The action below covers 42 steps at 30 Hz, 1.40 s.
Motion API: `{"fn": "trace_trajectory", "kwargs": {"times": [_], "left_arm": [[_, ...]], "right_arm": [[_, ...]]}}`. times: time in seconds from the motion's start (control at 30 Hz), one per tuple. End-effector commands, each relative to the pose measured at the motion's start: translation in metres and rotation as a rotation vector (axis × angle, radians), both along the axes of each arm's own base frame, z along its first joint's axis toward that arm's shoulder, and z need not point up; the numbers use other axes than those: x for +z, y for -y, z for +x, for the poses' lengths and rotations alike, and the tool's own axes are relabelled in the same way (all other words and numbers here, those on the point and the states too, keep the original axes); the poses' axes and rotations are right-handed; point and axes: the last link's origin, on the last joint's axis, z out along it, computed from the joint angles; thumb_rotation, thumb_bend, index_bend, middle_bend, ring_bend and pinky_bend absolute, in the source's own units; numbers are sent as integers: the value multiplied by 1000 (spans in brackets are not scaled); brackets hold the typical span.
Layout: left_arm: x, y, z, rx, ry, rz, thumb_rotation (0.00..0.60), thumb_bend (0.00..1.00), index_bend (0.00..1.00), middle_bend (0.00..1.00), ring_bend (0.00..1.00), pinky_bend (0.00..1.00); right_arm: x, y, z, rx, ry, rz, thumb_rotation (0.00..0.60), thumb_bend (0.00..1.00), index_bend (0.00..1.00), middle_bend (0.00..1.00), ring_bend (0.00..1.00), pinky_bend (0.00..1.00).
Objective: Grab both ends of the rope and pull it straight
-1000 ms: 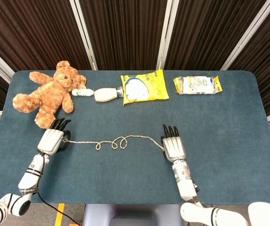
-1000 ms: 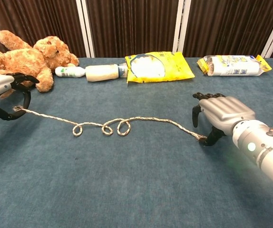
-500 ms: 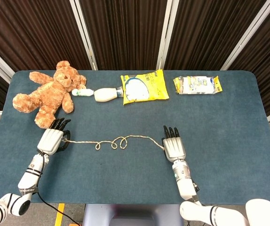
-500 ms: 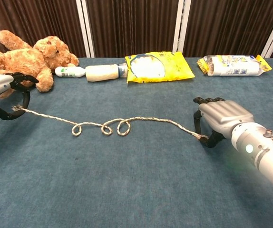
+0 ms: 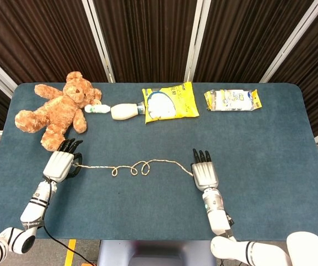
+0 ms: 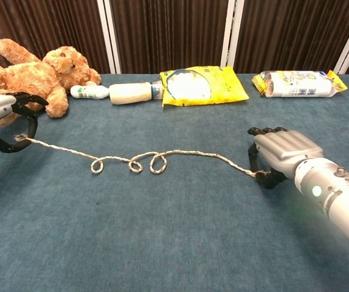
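Observation:
A thin braided rope (image 5: 139,166) (image 6: 132,159) lies across the blue table with three small loops near its middle. My left hand (image 5: 61,164) (image 6: 5,121) pinches the rope's left end, which hangs just above the cloth in the chest view. My right hand (image 5: 204,173) (image 6: 281,155) sits at the right end with its fingers pointing forward, pinching the rope tip against the table. Between the loops and each hand the rope runs nearly straight.
A brown teddy bear (image 5: 59,108) (image 6: 31,73) lies at the back left, close to my left hand. Behind the rope lie a white bottle (image 5: 120,111) (image 6: 123,93), a yellow bag (image 5: 169,101) (image 6: 200,84) and a white-yellow packet (image 5: 234,100) (image 6: 296,83).
My right hand has closed further on the rope's end and drawn slightly back toward me. The left hand has stayed still, and the rope lies about as slack as before; the loops remain.

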Motion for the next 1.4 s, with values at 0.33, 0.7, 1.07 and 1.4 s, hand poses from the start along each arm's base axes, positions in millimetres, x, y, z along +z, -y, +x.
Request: {"fn": "trace_trajectory", "kwargs": {"times": [0.33, 0.7, 1.07, 1.4], "left_arm": [[5, -1, -2, 3, -2, 14, 600, 427, 634, 98, 0, 95], [22, -4, -20, 50, -30, 56, 600, 428, 634, 98, 0, 96], [34, 9, -42, 86, -58, 81, 600, 428, 634, 98, 0, 99], [27, 14, -48, 104, -70, 67, 600, 428, 634, 98, 0, 99]], "right_arm": [[16, 7, -6, -6, 6, -36, 600, 558, 794, 162, 0, 0], [78, 20, -41, -39, 19, -146, 600, 558, 797, 168, 0, 0], [134, 28, -97, -132, -3, -219, 600, 558, 797, 169, 0, 0], [154, 33, -128, -196, 4, -235, 600, 558, 797, 169, 0, 0]]}}
